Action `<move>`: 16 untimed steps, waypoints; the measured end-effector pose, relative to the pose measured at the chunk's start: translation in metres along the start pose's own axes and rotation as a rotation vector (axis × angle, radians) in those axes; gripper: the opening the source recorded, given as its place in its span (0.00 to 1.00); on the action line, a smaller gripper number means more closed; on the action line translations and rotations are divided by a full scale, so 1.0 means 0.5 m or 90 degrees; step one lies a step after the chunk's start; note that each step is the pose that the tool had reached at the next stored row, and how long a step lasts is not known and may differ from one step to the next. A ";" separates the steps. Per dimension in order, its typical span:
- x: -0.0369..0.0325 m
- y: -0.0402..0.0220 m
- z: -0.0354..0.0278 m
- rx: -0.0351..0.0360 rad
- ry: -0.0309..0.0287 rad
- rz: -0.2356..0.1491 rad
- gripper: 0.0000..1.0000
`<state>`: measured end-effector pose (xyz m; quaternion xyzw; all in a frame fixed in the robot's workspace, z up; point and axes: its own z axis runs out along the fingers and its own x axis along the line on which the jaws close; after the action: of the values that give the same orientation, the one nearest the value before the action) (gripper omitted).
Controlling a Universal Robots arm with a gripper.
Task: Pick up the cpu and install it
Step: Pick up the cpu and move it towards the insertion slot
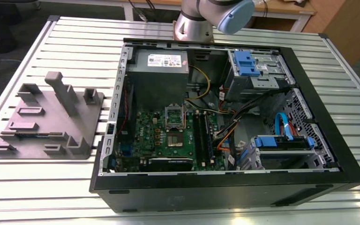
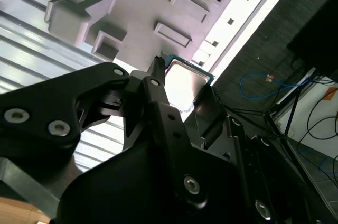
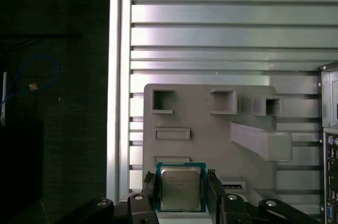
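Note:
The cpu (image 3: 180,187), a small square chip with a silvery top and a green rim, sits between the two black fingers of my gripper (image 3: 180,195), which is shut on its opposite edges. In the second wrist view the cpu (image 2: 186,77) shines brightly between the fingertips (image 2: 157,73) of the gripper (image 2: 182,89). It hangs above the near edge of the grey moulded fixture plate (image 3: 211,129), clear of its slots. The green motherboard (image 1: 167,136) lies inside the open computer case, with its metal socket frame (image 1: 175,117) standing open.
The fixture plate (image 1: 48,122) lies on the slatted metal table (image 1: 73,42) at the exterior view's left, with a tall upright post. The black computer case (image 1: 230,183) holds a power supply, cables and blue drive bays. The arm's base (image 1: 196,21) stands behind the case.

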<state>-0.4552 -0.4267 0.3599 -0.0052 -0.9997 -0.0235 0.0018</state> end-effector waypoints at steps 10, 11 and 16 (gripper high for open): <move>-0.049 0.001 0.000 0.0000 -0.0001 0.000 0.47; -0.050 0.001 0.000 0.0000 0.0000 0.000 0.47; -0.051 0.001 0.000 0.0000 0.0000 0.000 0.47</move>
<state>-0.4298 -0.4267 0.3599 -0.0052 -0.9997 -0.0235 0.0018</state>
